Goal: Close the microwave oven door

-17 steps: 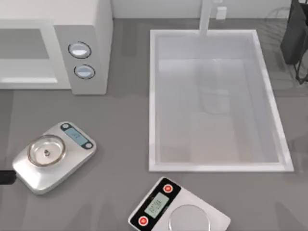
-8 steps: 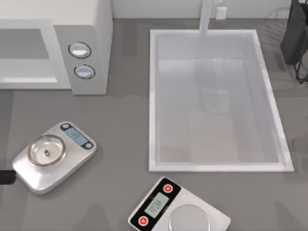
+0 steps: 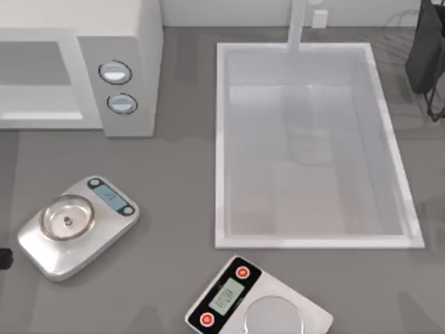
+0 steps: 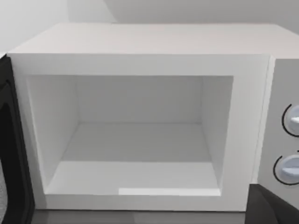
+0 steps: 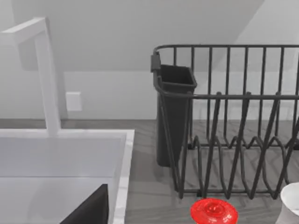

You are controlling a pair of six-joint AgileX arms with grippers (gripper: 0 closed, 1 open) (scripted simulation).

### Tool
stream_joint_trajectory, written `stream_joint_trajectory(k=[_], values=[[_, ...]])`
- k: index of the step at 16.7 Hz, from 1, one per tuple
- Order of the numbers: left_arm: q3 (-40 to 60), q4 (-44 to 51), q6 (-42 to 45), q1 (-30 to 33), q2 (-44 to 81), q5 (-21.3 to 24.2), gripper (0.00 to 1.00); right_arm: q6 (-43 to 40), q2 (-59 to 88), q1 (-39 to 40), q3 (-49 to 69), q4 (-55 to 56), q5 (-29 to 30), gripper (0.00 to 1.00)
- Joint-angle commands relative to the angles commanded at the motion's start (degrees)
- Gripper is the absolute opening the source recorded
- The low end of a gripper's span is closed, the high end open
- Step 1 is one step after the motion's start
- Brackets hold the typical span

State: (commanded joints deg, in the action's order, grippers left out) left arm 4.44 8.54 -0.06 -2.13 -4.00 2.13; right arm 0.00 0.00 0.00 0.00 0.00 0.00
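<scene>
Standing at the upper left of the top view, the microwave oven [image 3: 118,42] shows its cavity open, two round dials [image 3: 115,72] on the grey strip at its right; the left wrist view looks straight into the white cavity, with the door [image 4: 11,154] swung out at that frame's left edge, its dark inner face toward the camera. A small dark piece of the left gripper [image 3: 4,258] sits at the far left edge of the top view, beside a silver kitchen scale [image 3: 76,226] (whether its fingers are spread or pressed together cannot be told); a second scale [image 3: 257,303] lies at the bottom centre; the sink [image 3: 221,139] fills the middle right. The right wrist view takes in the faucet [image 5: 46,74], a dark dish rack [image 5: 233,121] and a red knob [image 5: 213,211].
</scene>
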Motion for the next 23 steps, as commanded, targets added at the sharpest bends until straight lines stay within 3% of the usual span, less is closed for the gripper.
stream_joint_trajectory(k=[8,11,17,20,23], values=[[1.5,3.4,0.0,0.3,-1.7,-0.2,0.0,0.0,0.0,0.0,0.0,0.0,0.0,1.0],[1.7,6.0,-0.1,6.2,-4.2,-6.1,0.0,0.0,0.0,0.0,0.0,0.0,0.0,1.0],[1.1,10.8,-0.3,25.0,-9.4,-24.9,0.0,0.0,0.0,0.0,0.0,0.0,0.0,1.0],[0.7,11.3,-0.3,28.9,-10.4,-28.8,0.0,0.0,0.0,0.0,0.0,0.0,0.0,1.0],[0.6,11.3,-0.3,29.1,-10.4,-28.9,0.0,0.0,0.0,0.0,0.0,0.0,0.0,1.0]])
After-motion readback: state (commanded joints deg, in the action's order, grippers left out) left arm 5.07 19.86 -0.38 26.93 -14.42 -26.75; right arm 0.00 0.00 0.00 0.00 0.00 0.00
